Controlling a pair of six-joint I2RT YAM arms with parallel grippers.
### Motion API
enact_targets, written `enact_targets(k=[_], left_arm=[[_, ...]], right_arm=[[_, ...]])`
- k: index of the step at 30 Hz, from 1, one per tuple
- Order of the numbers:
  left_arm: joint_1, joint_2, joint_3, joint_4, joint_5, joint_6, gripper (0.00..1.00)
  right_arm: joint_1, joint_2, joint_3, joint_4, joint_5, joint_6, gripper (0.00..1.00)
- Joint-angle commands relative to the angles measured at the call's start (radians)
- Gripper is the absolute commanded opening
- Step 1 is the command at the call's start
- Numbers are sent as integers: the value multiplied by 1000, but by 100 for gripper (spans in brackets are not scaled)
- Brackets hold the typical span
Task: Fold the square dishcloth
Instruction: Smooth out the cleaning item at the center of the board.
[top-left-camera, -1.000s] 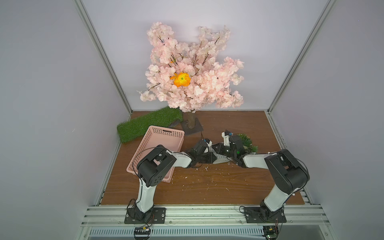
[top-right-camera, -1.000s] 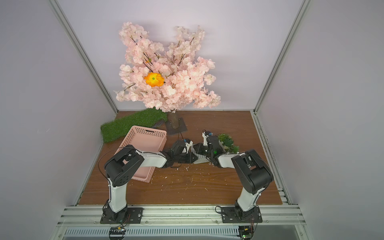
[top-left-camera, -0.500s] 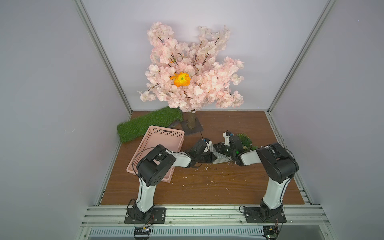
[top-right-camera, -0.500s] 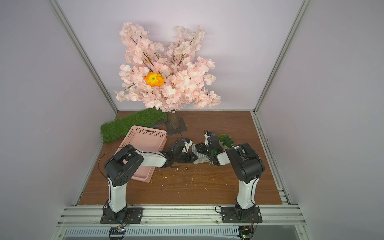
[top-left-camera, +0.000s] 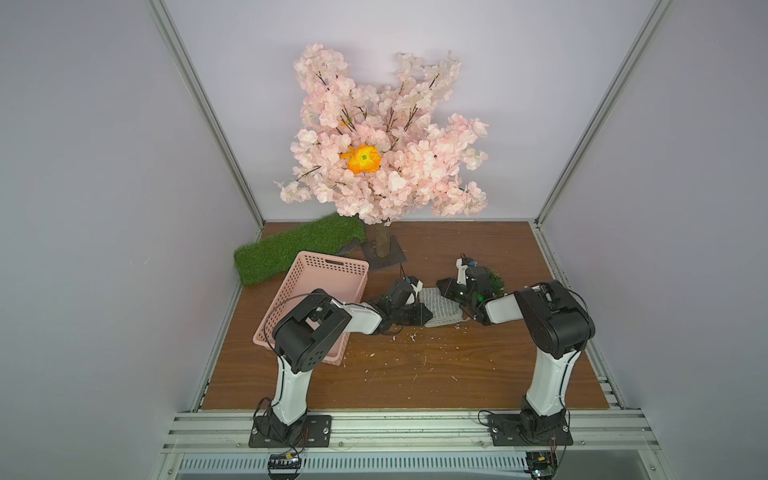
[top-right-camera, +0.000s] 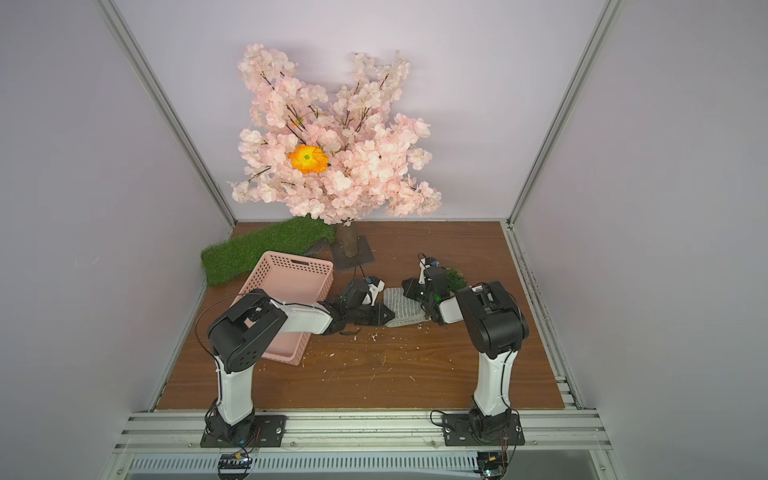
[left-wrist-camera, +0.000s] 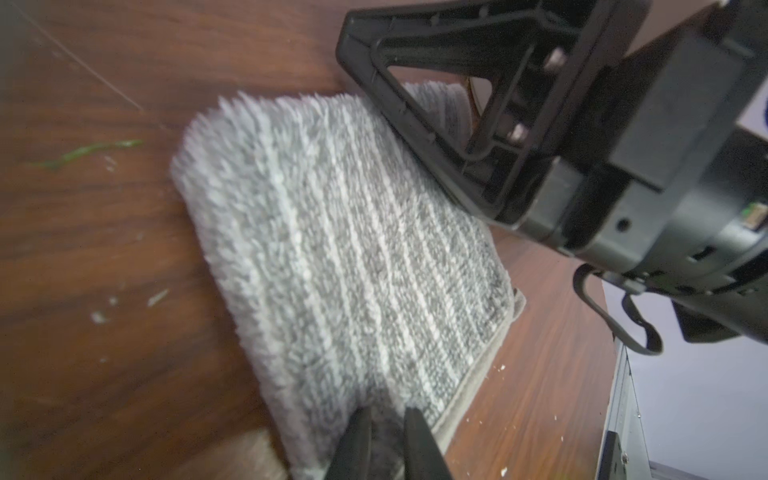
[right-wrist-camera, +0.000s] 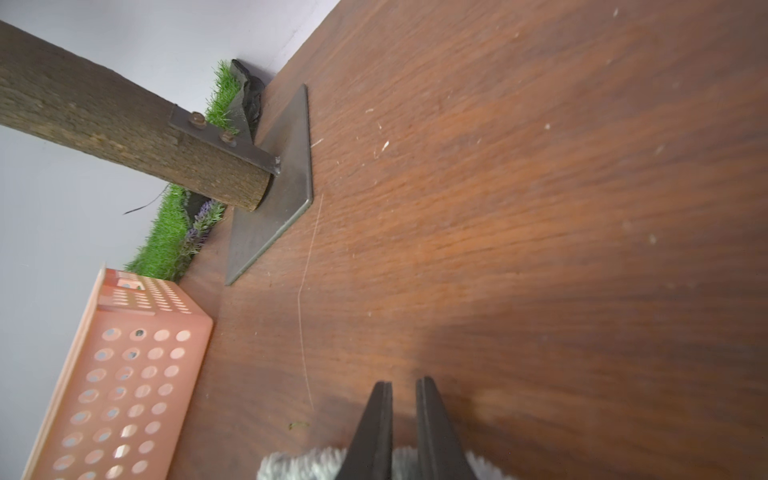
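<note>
Apparently folded once, the square dishcloth (top-left-camera: 440, 309) is lying doubled on the surface (top-left-camera: 415, 374). The left claw (left-wrist-camera: 386, 415) is pinching its edge and the right claw (right-wrist-camera: 403, 386) is near the edge but not yet gripping it, with a second fold probably remaining.

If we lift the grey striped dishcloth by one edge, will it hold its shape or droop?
Likely floppy: the square dishcloth lies doubled over with a soft rounded fold, so the free part should droop. Probably light. Its thick fuzzy pile suggests it will drag rather than slide on the wooden table, bunching if pushed.
</note>
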Motion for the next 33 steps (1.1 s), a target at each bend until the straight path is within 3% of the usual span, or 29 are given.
enact_targets(k=[1,9,21,28,33], left_arm=[[30,-19,4,-67,-20,23,23],[54,-19,88,-73,-38,40,24],[78,62,216,-91,-103,90,24],[98,164,332,-132,-117,117,24],[114,197,338,-136,-122,105,24]], right_arm=[[-9,-13,32,-58,43,-51,15],[-7,-139,36,-156,59,-98,15],[18,-334,-169,-197,112,-62,15],[20,-297,-163,-217,168,-78,15],[20,-211,-115,-231,208,-84,14]])
